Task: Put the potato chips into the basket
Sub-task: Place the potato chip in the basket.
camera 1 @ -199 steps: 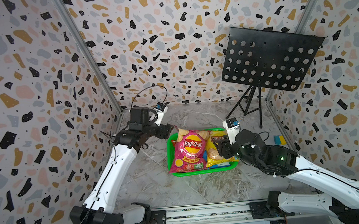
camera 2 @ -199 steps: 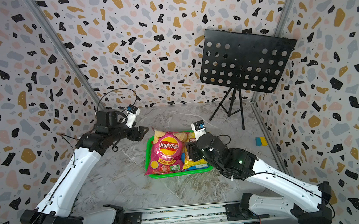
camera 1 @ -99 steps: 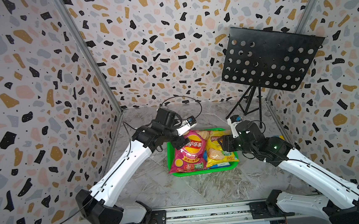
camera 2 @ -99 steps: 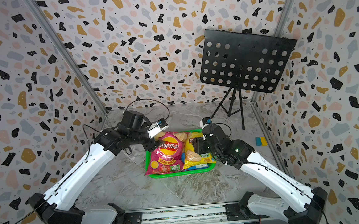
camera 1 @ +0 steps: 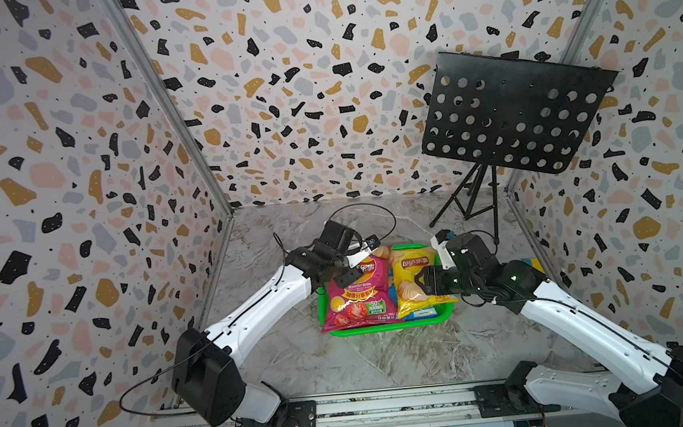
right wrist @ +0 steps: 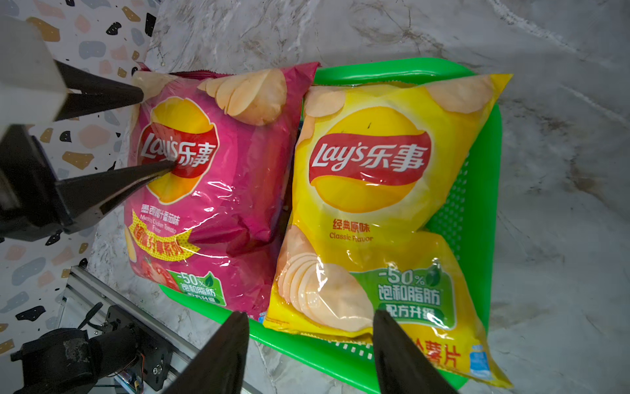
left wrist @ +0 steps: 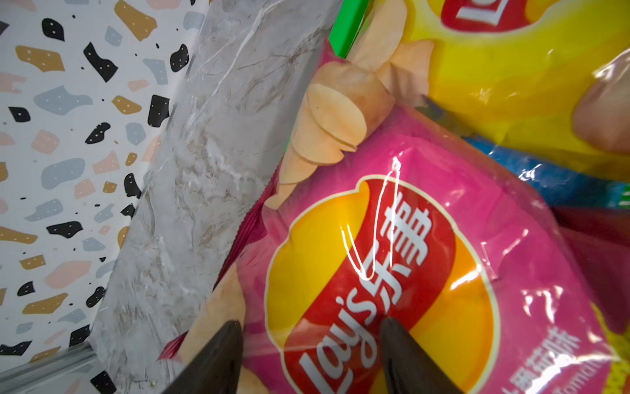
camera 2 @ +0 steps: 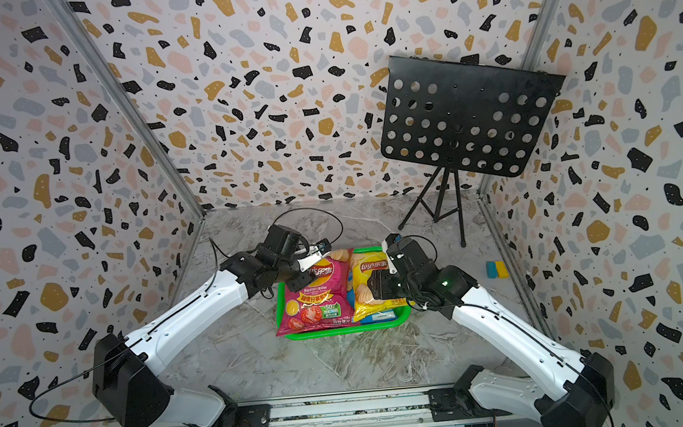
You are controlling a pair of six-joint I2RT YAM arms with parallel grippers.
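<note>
The green basket holds the potato chips. A large magenta bag lies on its left side and overhangs the rim. A yellow bag lies beside it, on top of a blue bag. My left gripper is open, straddling the magenta bag's far left corner with its tips on the film. My right gripper hangs open above the yellow bag, holding nothing.
A black perforated music stand stands at the back right on a tripod. A small blue-and-yellow block lies by the right wall. Patterned walls close in the marble floor on three sides, with a metal rail along the front.
My left arm has swung in from the far left onto the magenta bag's corner, and its jaws have narrowed a little. The right arm has drawn back slightly to the right; the bags have shifted a little.
</note>
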